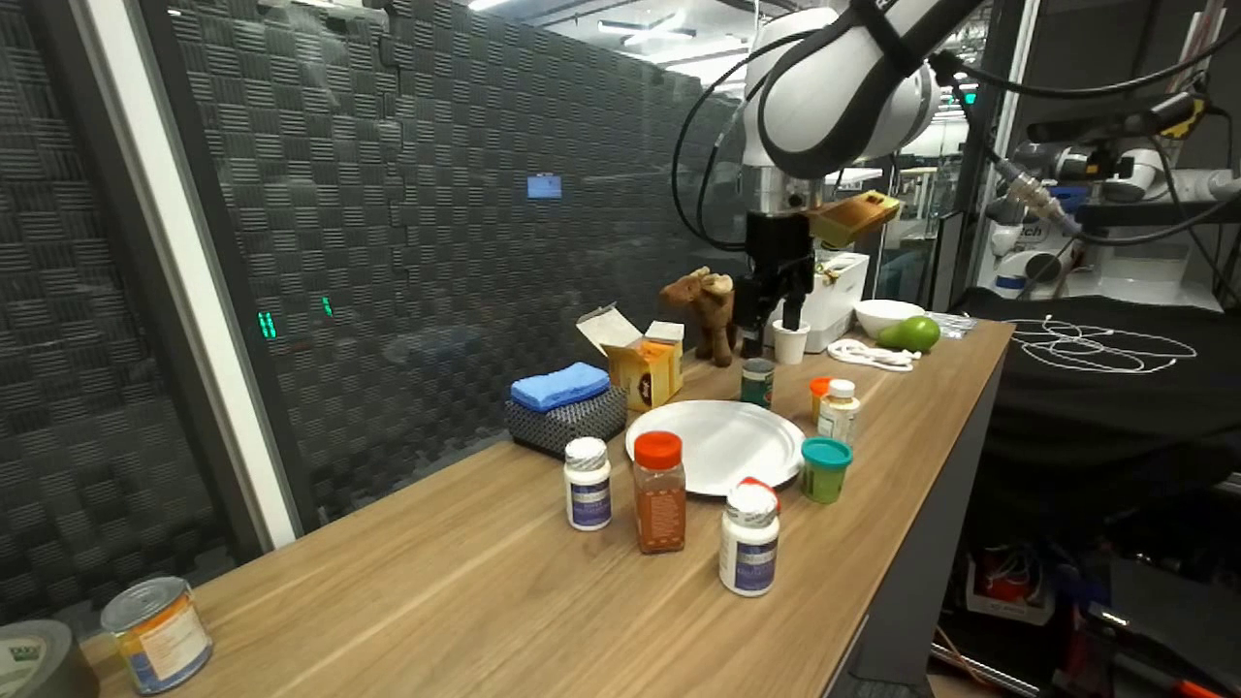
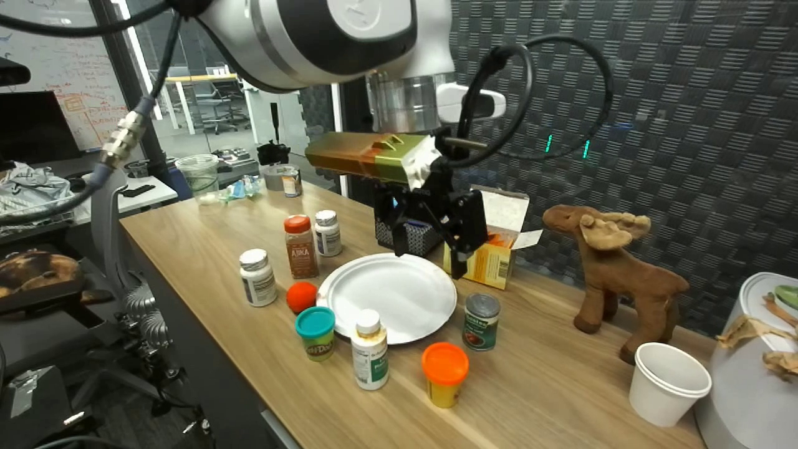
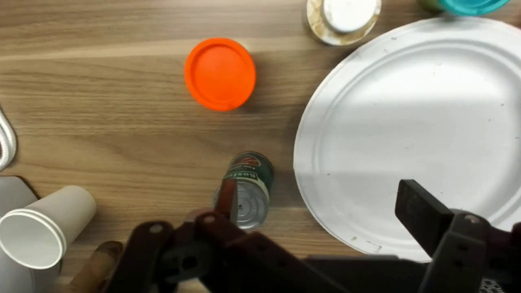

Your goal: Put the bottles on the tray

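Observation:
The tray is a round white plate [image 1: 713,446] [image 2: 389,296] [image 3: 407,134] with nothing on it. Two white bottles with purple labels [image 1: 588,485] [image 1: 749,543] and an orange-capped spice bottle [image 1: 659,499] [image 2: 302,246] stand upright beside it, out of the wrist view. A white-capped bottle with a green label [image 2: 370,352] [image 1: 839,412] stands near the plate's edge; its top shows in the wrist view [image 3: 344,18]. My gripper [image 3: 325,205] [image 2: 430,252] [image 1: 773,330] is open and empty, above the table. In the wrist view one finger overlaps a green can [image 3: 252,203] [image 2: 480,321], the other the plate.
An orange-lidded tub [image 3: 220,74] [image 2: 444,374], a teal-lidded tub [image 2: 315,333] and a red ball [image 2: 302,297] stand around the plate. Behind are an open yellow box [image 1: 648,373], a mesh box with blue cloth [image 1: 562,412], a stuffed moose [image 2: 617,274] and white cups [image 2: 667,386].

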Available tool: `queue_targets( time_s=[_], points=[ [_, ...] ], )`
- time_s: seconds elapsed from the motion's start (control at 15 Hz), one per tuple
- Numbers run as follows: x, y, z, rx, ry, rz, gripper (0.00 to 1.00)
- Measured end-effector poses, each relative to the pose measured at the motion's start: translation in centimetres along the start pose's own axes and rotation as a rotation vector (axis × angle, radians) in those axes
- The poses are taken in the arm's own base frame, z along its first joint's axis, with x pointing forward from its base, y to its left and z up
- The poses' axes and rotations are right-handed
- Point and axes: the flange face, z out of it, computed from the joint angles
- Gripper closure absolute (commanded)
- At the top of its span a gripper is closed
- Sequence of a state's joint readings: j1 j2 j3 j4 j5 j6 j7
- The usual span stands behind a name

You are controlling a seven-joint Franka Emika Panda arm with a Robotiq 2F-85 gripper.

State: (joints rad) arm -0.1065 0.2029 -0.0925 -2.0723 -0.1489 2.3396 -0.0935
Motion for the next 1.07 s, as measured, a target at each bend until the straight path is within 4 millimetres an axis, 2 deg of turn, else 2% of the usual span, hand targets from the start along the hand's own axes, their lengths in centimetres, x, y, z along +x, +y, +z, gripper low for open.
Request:
queue_targets(
  time_s=[0.53, 1.07],
  points=[
    [3.1, 3.3, 4.4, 0.028, -0.016, 0.091, 0.0],
    [3.9, 5.2, 6.5, 0.02, -0.031, 0.121, 0.01]
  ],
)
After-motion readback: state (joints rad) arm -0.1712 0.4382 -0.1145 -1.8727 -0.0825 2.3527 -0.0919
